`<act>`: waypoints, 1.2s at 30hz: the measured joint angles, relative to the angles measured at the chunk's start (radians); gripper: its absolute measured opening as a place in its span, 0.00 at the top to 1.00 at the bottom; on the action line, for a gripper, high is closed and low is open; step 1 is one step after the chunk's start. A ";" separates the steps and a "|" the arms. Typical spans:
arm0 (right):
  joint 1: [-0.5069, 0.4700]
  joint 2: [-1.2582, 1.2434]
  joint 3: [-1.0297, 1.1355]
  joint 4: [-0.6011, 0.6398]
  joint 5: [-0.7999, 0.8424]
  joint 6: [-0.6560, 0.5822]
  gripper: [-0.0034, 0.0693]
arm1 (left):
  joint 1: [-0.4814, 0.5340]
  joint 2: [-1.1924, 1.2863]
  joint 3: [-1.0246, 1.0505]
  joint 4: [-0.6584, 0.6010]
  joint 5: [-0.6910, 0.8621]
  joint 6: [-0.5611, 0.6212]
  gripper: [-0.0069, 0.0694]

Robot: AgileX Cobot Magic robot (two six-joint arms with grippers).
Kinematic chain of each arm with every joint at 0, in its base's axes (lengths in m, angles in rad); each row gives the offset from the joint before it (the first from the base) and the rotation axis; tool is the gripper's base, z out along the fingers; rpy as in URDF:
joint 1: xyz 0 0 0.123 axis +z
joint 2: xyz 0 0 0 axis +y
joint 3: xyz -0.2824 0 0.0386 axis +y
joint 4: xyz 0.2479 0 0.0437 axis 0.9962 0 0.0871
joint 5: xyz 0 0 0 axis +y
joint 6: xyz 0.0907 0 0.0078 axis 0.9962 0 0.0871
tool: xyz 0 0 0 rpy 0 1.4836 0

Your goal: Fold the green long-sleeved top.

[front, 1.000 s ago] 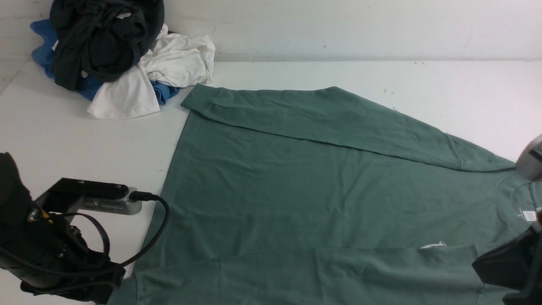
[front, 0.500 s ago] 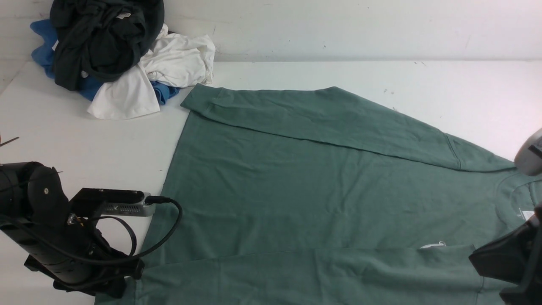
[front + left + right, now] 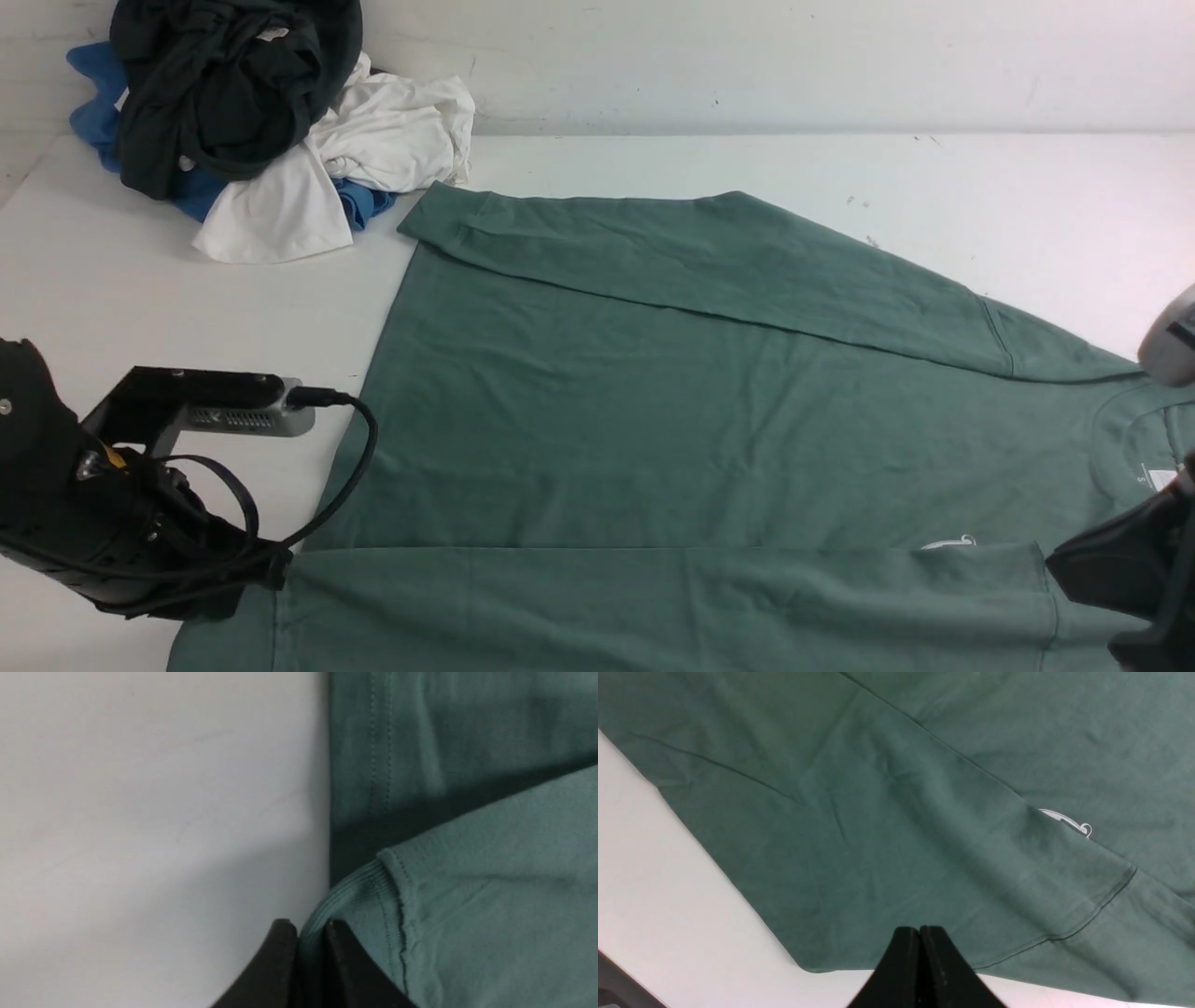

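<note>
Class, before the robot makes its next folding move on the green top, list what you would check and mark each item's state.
1. ok: left gripper shut on the near sleeve's cuff.
2. ok: right gripper shut; whether it holds cloth: cannot tell.
3. ok: far sleeve folded across the green long-sleeved top.
4. ok: clothes pile beside the top, not on it.
</note>
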 joint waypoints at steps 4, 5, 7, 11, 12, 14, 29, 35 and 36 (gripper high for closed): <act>0.000 0.011 0.000 -0.039 -0.008 0.043 0.97 | -0.001 -0.058 -0.018 0.000 0.048 0.004 0.86; 0.000 0.022 0.000 -0.062 -0.013 0.073 0.97 | -0.008 -0.063 -0.041 0.000 0.072 0.014 0.86; -0.001 0.047 0.000 -0.105 -0.025 0.124 0.97 | -0.022 -0.064 -0.080 0.002 0.097 0.034 0.86; -0.029 0.123 0.000 -0.196 -0.053 0.235 0.97 | -0.064 -0.054 -0.175 0.007 0.126 0.046 0.86; -0.044 0.147 0.000 -0.219 -0.060 0.262 0.97 | -0.077 -0.047 -0.203 0.010 0.132 0.046 0.86; -0.086 0.198 0.000 -0.256 -0.079 0.313 0.97 | -0.101 -0.026 -0.260 0.023 0.142 0.046 0.86; -0.222 0.547 0.000 -0.280 -0.244 0.418 0.57 | -0.129 0.034 -0.387 0.033 0.183 0.097 0.86; -0.222 0.713 -0.002 -0.372 -0.321 0.505 0.48 | -0.129 0.034 -0.387 0.033 0.183 0.097 0.86; -0.222 0.726 -0.002 -0.387 -0.331 0.519 0.48 | -0.129 0.034 -0.387 0.033 0.183 0.097 0.86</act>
